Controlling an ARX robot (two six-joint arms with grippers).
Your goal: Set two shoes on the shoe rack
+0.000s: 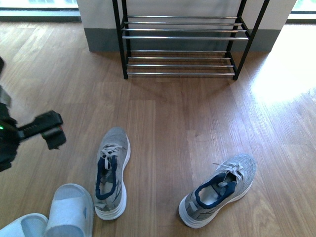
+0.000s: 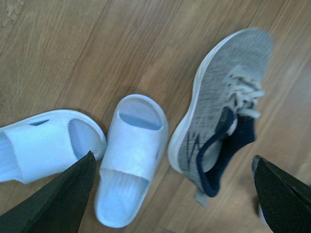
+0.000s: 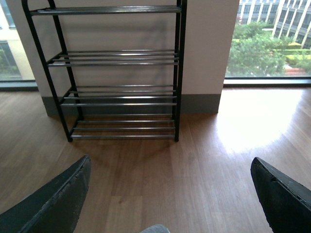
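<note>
- Rack (image 1: 180, 37) stood far centre against the wall (image 1: 98, 19). All bars were bare, so no shoe was placed yet.
- Left sneaker (image 1: 112, 173) lay near left on the floor (image 1: 173, 123), toe pointing far toward the rack.
- Right sneaker (image 1: 218, 190) lay near right, toe angled far-right, well apart from the left one. Likely one shoe was set out per arm.
- Slides (image 1: 69, 210) sat side by side in the near-left corner, just beside the left sneaker's heel.
- Left gripper (image 1: 53, 131) hovered over the floor to the left of the left sneaker, jaws spread wide and holding nothing.
- Its wrist view looked down on that sneaker and the slides, so it was probably lining up a grab on the sneaker.
- Right gripper (image 3: 170, 160) was out of the front view. Its wrist view showed the jaws spread and empty, facing the rack.
- A grey sliver at that view's edge was likely the right sneaker close under it, but too little showed to be sure.
</note>
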